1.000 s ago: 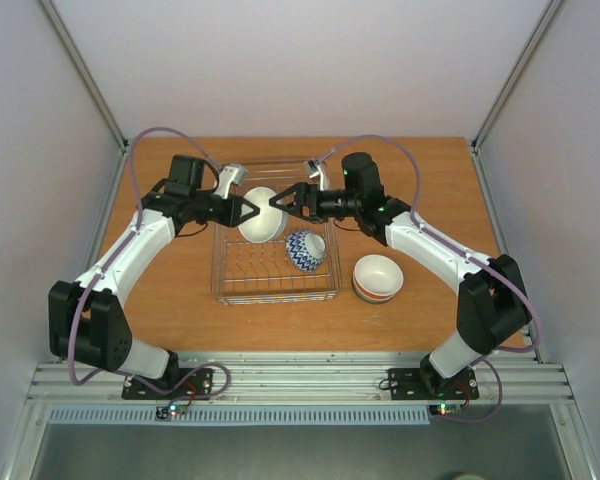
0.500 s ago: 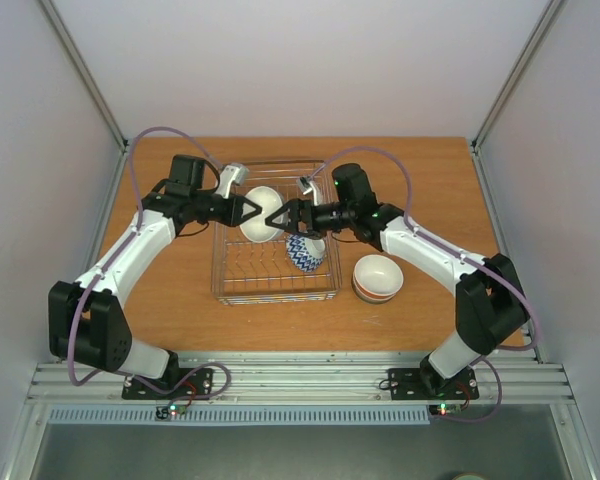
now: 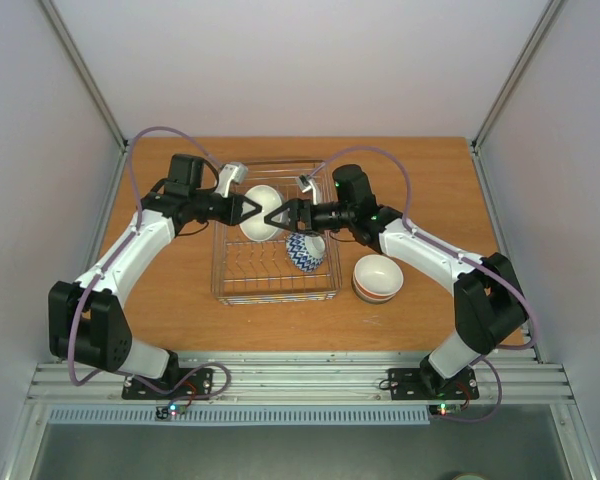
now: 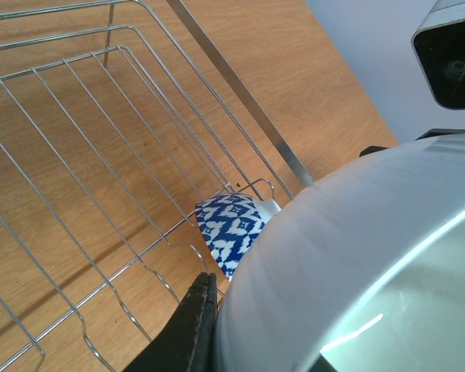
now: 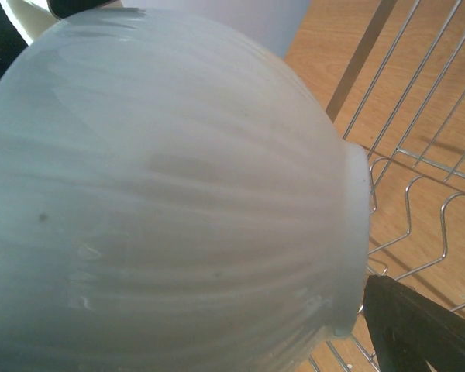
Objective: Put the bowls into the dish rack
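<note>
The silver wire dish rack [image 3: 278,292] sits mid-table. My left gripper [image 3: 252,210] is shut on the rim of a pale white-grey ribbed bowl [image 3: 264,222] and holds it tilted over the rack's back half. One of its fingers [image 4: 195,325] lies against the bowl [image 4: 356,263]. My right gripper [image 3: 283,213] is open and close against the bowl's other side. The bowl [image 5: 170,201] fills its view, with one finger [image 5: 418,333] by the bowl's foot. A blue-white patterned bowl [image 3: 305,250] stands on edge in the rack and also shows in the left wrist view [image 4: 229,223].
A beige bowl with a reddish band [image 3: 377,277] sits on the wooden table right of the rack. The rack's wires [image 4: 240,93] and tines [image 5: 426,201] lie just below both grippers. Grey walls close in the table on three sides.
My right gripper has come down a little beside the held bowl. My left gripper and the bowl have hardly moved.
</note>
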